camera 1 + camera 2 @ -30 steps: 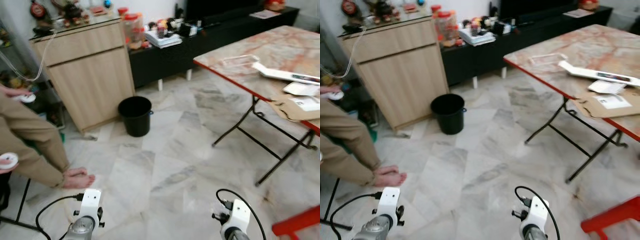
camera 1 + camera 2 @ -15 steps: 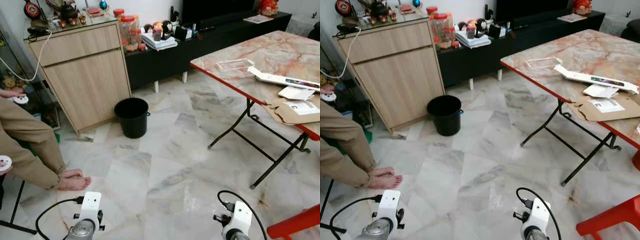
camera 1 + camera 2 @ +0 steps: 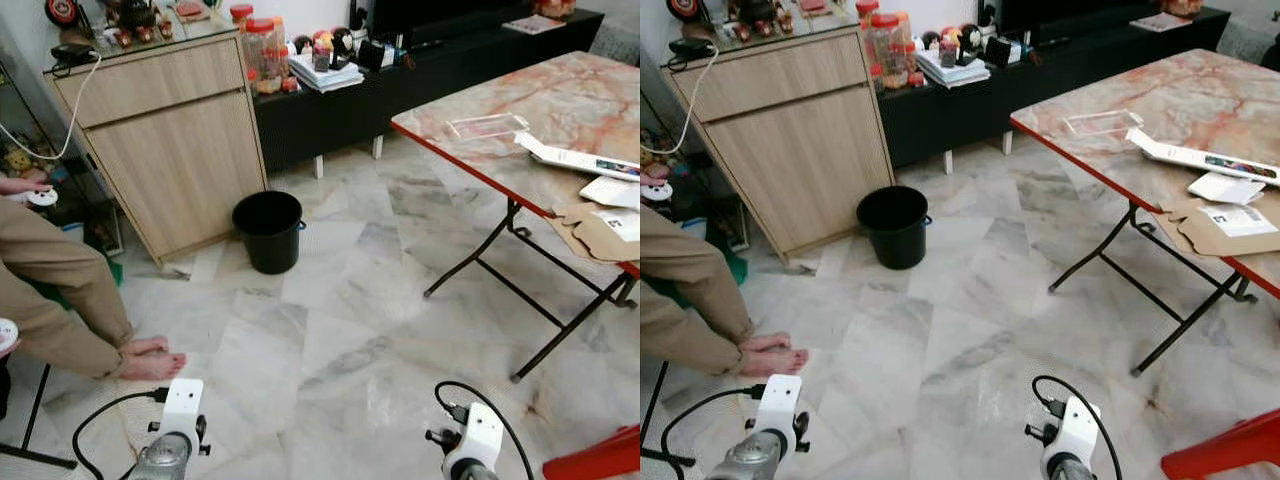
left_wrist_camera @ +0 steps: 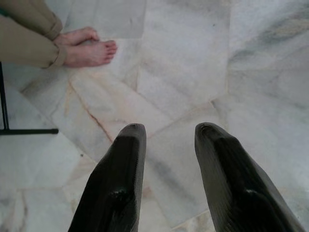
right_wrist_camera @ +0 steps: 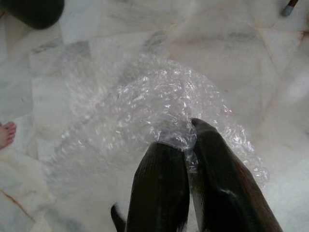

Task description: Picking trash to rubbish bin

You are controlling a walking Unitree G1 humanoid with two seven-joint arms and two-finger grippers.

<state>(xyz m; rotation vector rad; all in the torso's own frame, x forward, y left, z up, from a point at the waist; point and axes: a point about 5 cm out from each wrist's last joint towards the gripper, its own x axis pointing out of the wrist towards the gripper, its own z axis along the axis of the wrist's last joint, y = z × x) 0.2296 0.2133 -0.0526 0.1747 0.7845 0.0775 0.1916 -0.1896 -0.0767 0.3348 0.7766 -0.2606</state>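
Two black fingers of right gripper (image 5: pixel 188 133) pinched crumpled clear bubble wrap (image 5: pixel 145 116); left gripper (image 4: pixel 166 133) spread; round black plastic bin (image 3: pixel 268 231) upper centre-left.

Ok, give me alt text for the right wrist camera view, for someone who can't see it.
The right gripper has its two black fingers shut on a crumpled sheet of clear bubble wrap, held above the pale marble floor. The black round bin shows at one corner.

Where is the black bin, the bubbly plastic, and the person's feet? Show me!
black bin (image 3: pixel 268 232): left eye view, on its front wall.
bubble wrap (image 5: pixel 145 111): right wrist view, on the crinkled middle of the sheet.
person's feet (image 4: pixel 89 48): left wrist view, on top of the nearer bare foot.
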